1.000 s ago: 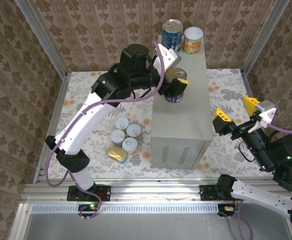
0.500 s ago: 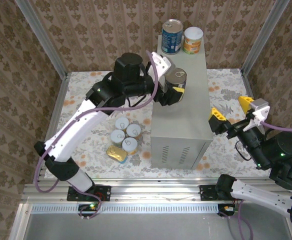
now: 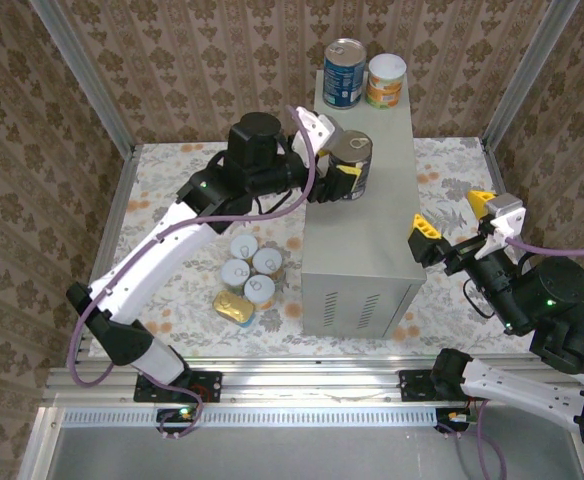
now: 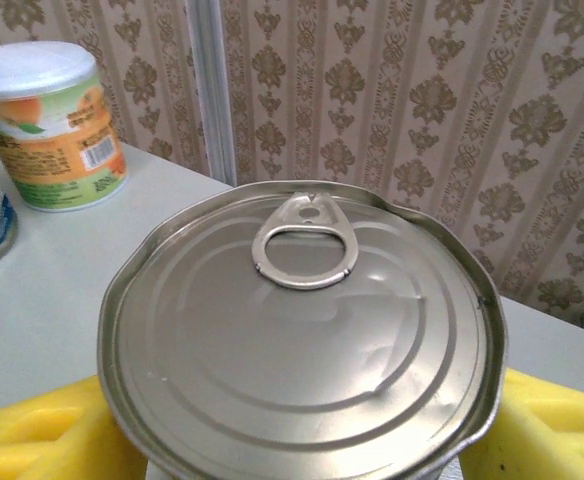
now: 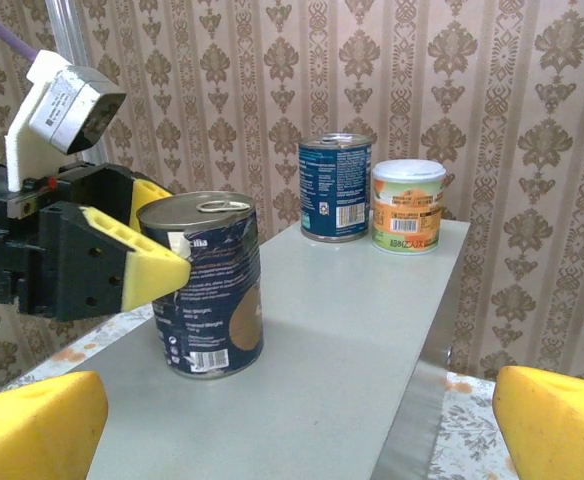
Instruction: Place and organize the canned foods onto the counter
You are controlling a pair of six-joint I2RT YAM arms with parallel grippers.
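Gripping blue-labelled can (image 5: 212, 300) with left jaws, upright at tabletop (image 3: 367, 235) middle; holding right jaws wide open right of tabletop

Light: bright, white and even, from overhead; shadows soft throughout.
Top view: sharp edge to edge; box (image 3: 357, 300) front darker than its top.
Left wrist view: tin lid (image 4: 302, 330) between the jaws carries a broad pale sheen, ring pull crisp; left gripper's pads (image 4: 32, 440) either side of it soft; wallpaper (image 4: 422, 130) beyond the jaws slightly soft.
Right wrist view: right gripper's pads (image 5: 32, 425) blurred; dark tin (image 5: 207, 290) beyond the jaws crisp, thin shadow at its base.
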